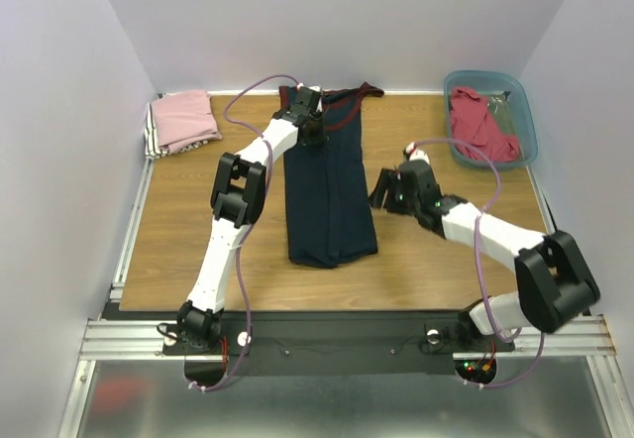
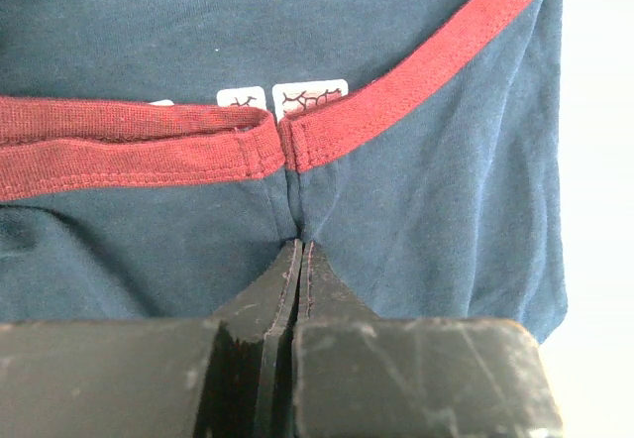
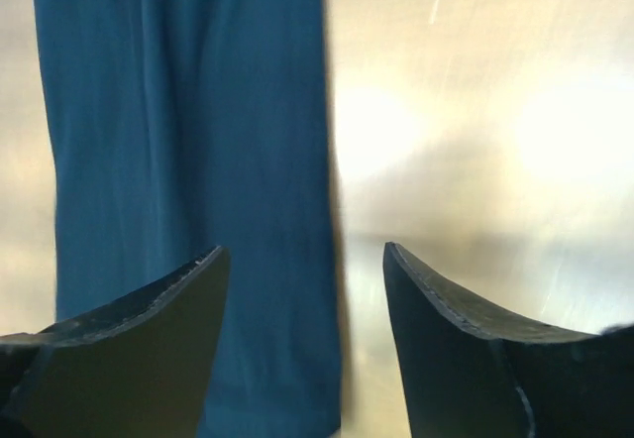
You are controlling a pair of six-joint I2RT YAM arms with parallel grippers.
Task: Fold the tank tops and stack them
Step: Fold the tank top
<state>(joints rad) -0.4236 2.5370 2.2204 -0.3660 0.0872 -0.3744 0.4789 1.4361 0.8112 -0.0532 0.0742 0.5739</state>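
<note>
jersey [image 1: 330, 195], seemingly folded, in left gripper [image 2: 300, 248]

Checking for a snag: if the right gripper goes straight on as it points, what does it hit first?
Probably the right edge of the navy top, lying on the table just ahead of the open right gripper; depth is unclear.

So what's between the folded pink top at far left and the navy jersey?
Bare table, with the left arm slanting across to the navy jersey; nothing else before the pink top. The top view shows it.
</note>
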